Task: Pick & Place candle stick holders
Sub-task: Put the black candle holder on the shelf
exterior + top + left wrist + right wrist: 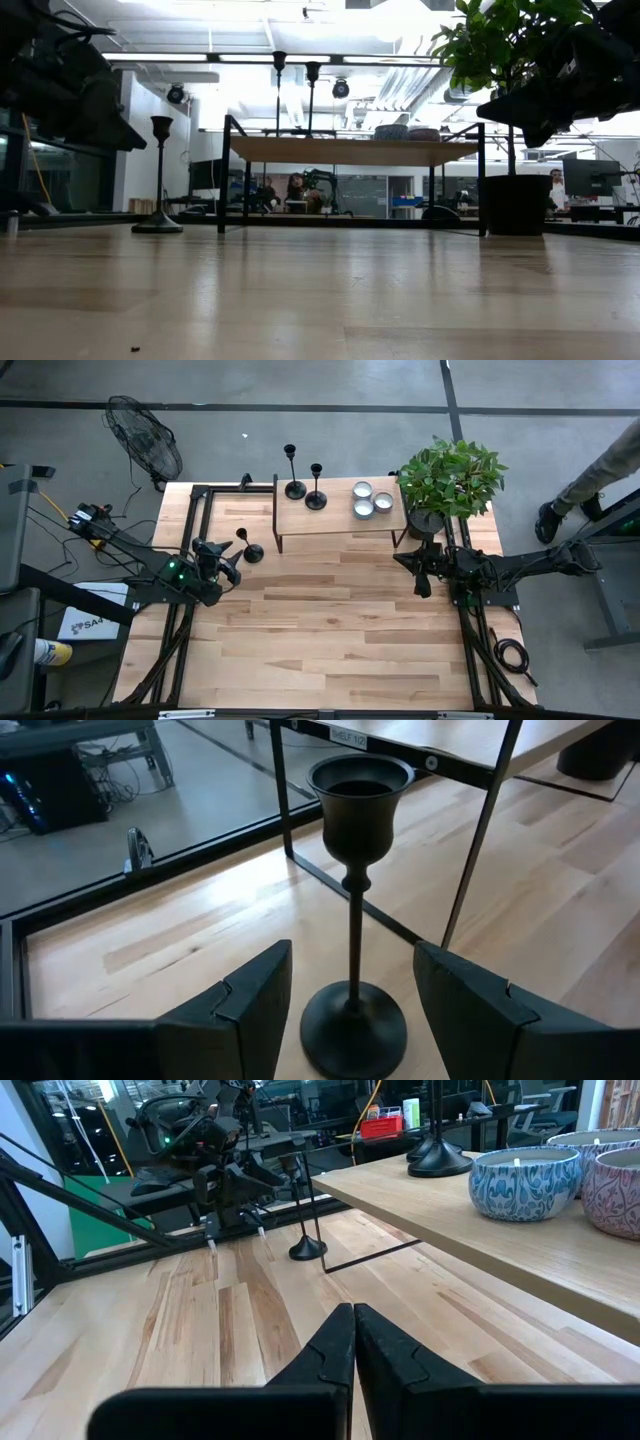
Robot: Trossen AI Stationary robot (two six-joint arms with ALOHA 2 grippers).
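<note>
One black candlestick holder stands upright on its round base on the table, left of the low wooden shelf; it also shows in the left wrist view and the low view. Two more holders stand on the shelf top. My left gripper is open; its fingers hang well above the table, just short of the table holder, touching nothing. My right gripper is shut and empty near the plant pot.
The low wooden shelf on thin black legs stands at the table's far middle, with three candle tins on its right part. A potted plant stands at the far right. A shelf leg stands close behind the holder.
</note>
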